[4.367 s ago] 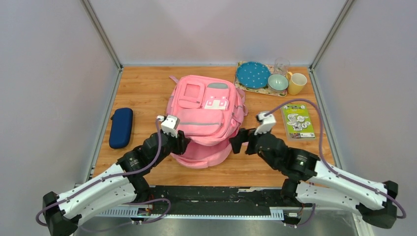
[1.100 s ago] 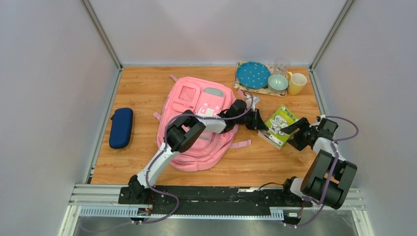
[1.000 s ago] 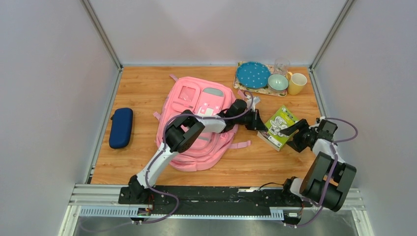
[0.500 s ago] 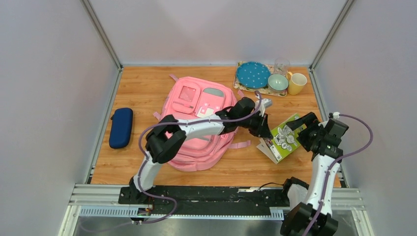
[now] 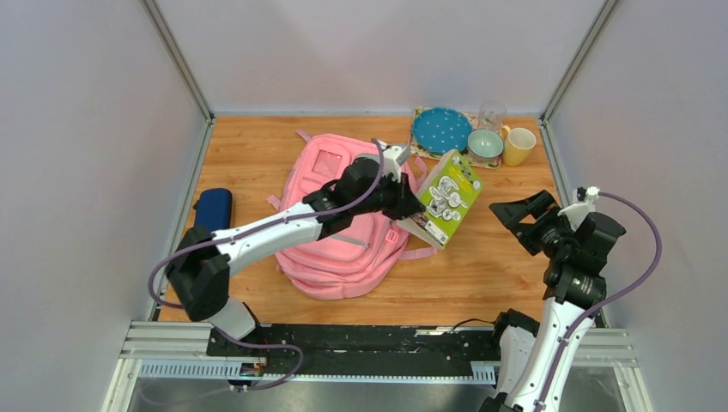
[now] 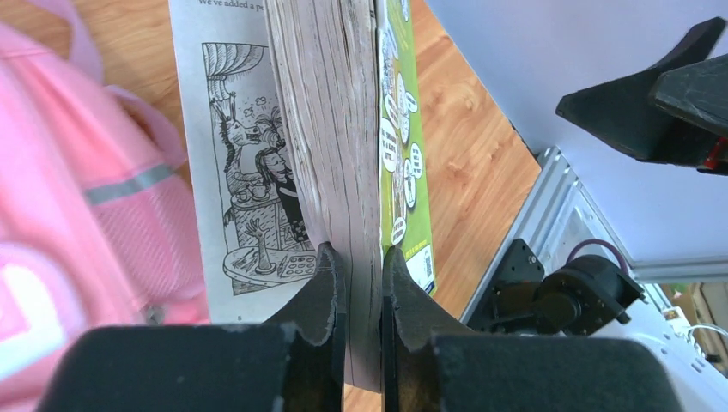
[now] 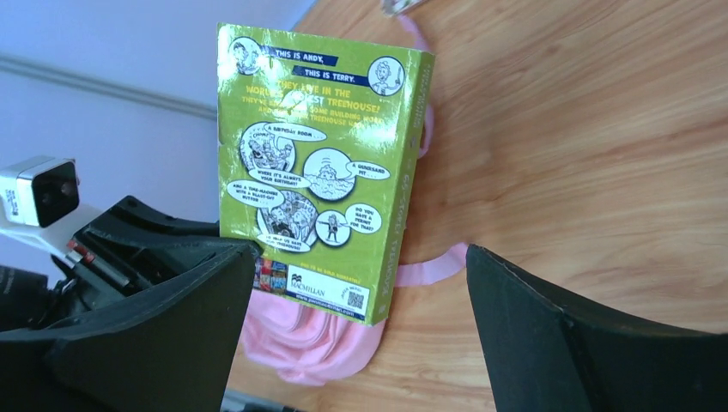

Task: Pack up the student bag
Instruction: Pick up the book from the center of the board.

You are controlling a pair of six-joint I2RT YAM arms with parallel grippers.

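The pink student bag [image 5: 339, 227] lies flat in the middle of the table. My left gripper [image 5: 410, 206] reaches over its right side and is shut on a green paperback book [image 5: 450, 196], held up on edge above the bag's right strap. In the left wrist view the fingers [image 6: 322, 287] pinch the book's page block [image 6: 330, 129], with the bag [image 6: 51, 215] to the left. My right gripper [image 5: 525, 220] hangs open to the right of the book, apart from it. Its wrist view shows the book's back cover [image 7: 322, 163] ahead and the bag [image 7: 318, 339] below it.
A navy blue zip case [image 5: 211, 221] lies at the table's left edge. At the back right stands a tray [image 5: 418, 148] with a teal plate [image 5: 441, 130] and a bowl [image 5: 485, 143], beside a yellow mug [image 5: 518, 146] and a clear glass [image 5: 492, 114].
The right gripper stayed open and drew back to the right. The left gripper carried the book up and left, over the bag's right edge.
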